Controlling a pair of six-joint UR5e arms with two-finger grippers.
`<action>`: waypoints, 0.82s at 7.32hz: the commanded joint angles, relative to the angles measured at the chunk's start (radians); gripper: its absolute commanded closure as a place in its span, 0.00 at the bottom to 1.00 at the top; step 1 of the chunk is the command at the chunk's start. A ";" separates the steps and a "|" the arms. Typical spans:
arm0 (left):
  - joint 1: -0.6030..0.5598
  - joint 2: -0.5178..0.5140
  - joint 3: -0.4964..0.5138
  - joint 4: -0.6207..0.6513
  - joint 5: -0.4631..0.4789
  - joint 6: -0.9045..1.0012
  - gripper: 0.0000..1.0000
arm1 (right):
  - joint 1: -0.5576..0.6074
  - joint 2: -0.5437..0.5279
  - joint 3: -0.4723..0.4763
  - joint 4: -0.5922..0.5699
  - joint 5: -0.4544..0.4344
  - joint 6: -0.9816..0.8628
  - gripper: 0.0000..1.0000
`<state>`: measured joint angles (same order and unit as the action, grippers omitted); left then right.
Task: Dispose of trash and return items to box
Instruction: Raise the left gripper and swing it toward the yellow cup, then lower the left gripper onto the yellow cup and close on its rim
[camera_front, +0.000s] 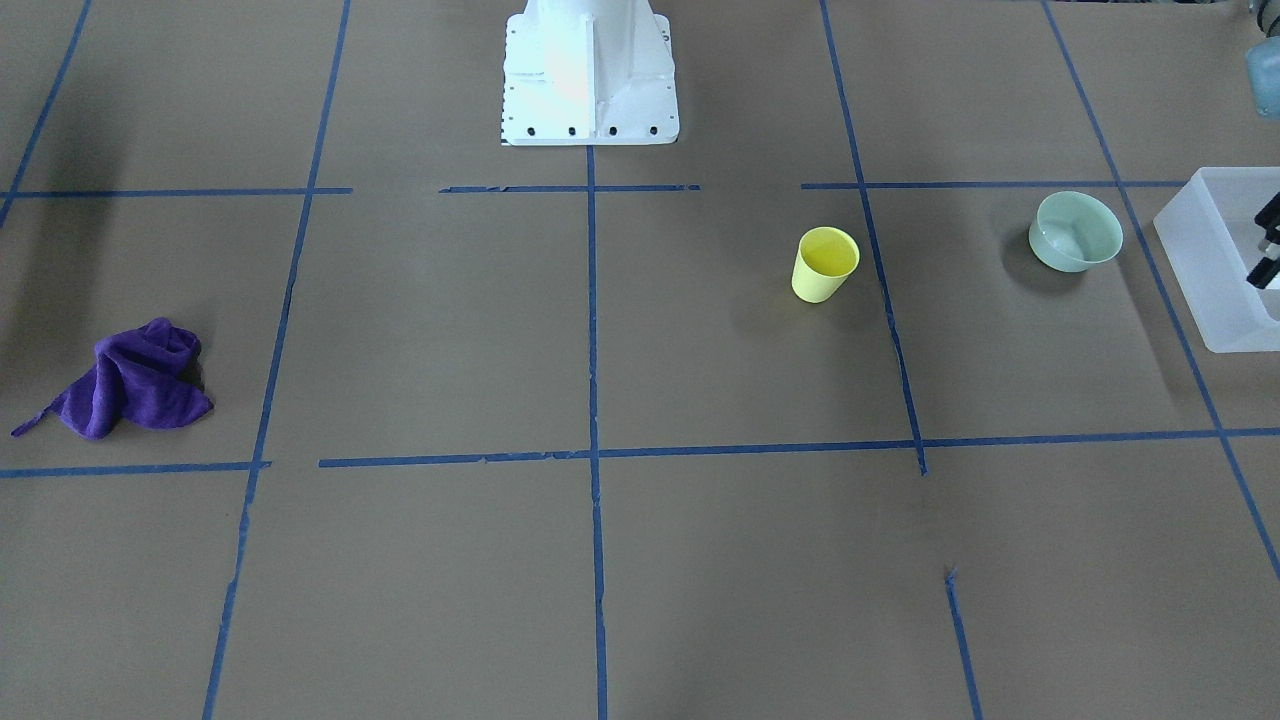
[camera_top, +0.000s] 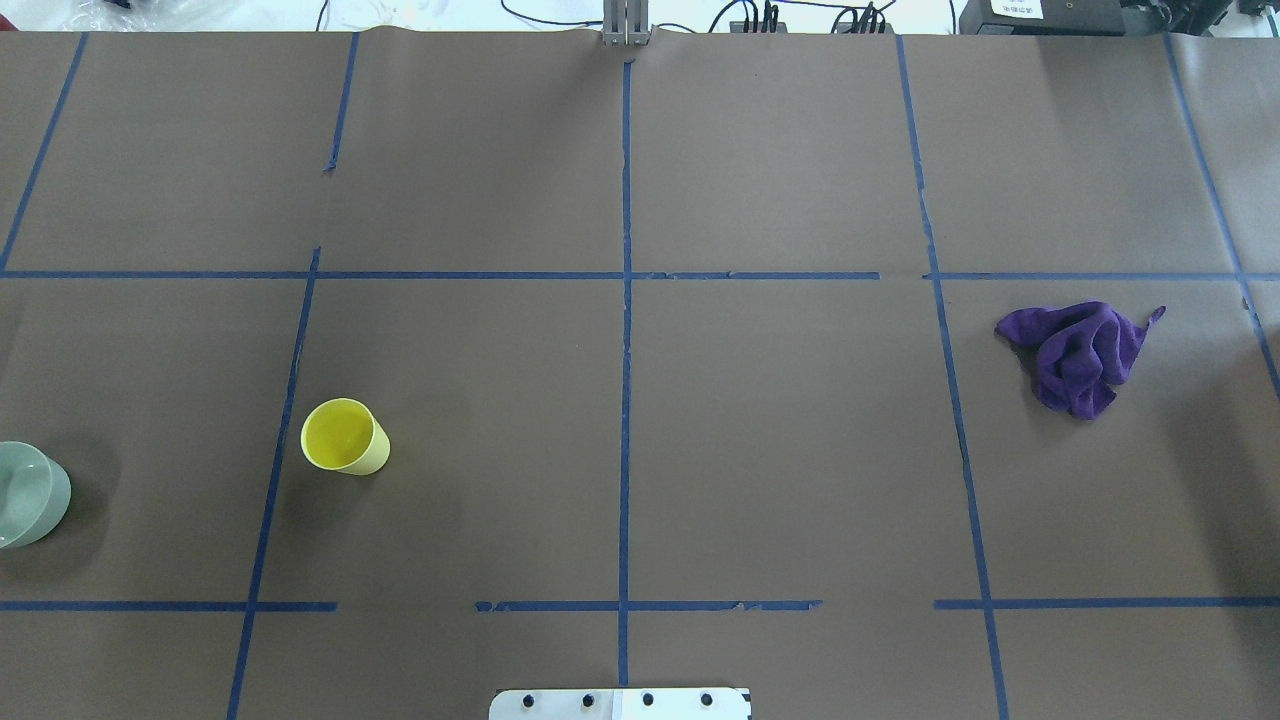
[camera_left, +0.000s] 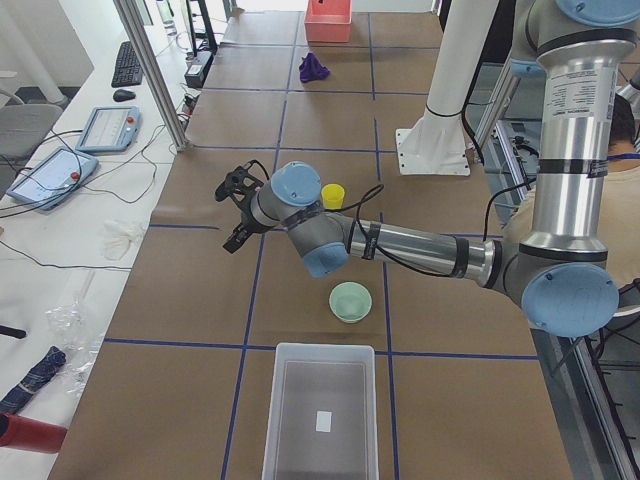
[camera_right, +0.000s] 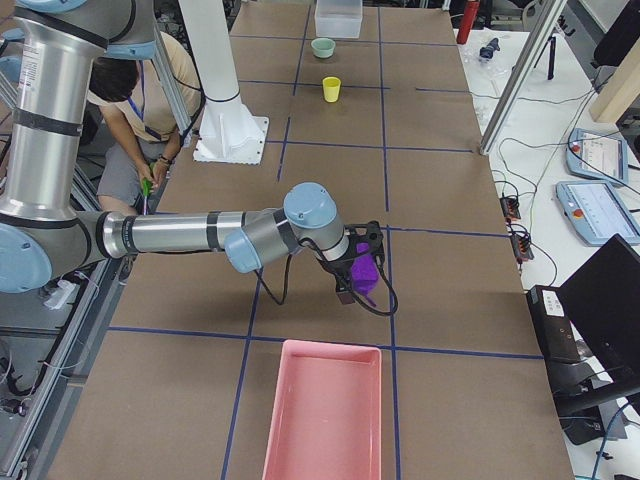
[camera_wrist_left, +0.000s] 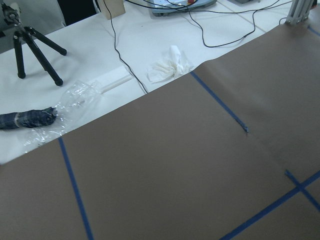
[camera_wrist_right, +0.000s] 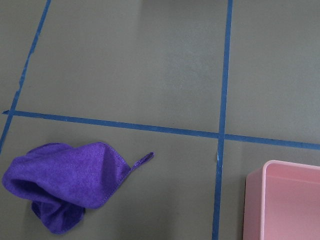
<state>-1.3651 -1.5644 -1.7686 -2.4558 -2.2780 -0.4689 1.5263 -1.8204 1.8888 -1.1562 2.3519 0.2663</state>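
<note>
From across the table, the yellow tumbler cup (camera_front: 825, 265) stands upright on the brown paper. The mint-green bowl (camera_front: 1075, 232) sits between it and the frosted bin (camera_front: 1215, 290), near the bin but apart from it. The crumpled purple cloth (camera_front: 125, 385) lies well apart, on the robot's right side. Overhead, the view's left edge cuts the bowl, and neither arm shows. From the left end, the bin holds only a small white label (camera_left: 323, 421). The left gripper (camera_left: 237, 208) hangs above the table on the far side of the cup from the robot, and its fingers are wide open. From the right end, the right gripper (camera_right: 355, 275) hangs over the cloth near a pink tray (camera_right: 275, 420), its fingers also wide open. Neither wrist view shows any fingers.
</note>
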 joint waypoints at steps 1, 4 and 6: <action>0.250 0.036 -0.131 0.024 0.277 -0.152 0.00 | 0.000 -0.026 -0.042 0.140 0.003 0.008 0.00; 0.481 0.044 -0.181 0.035 0.351 -0.565 0.00 | 0.000 -0.028 -0.043 0.168 0.004 0.045 0.00; 0.634 0.052 -0.187 0.055 0.515 -0.852 0.10 | 0.000 -0.028 -0.043 0.168 0.009 0.045 0.00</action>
<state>-0.8271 -1.5174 -1.9509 -2.4149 -1.8507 -1.1385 1.5263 -1.8476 1.8456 -0.9895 2.3585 0.3110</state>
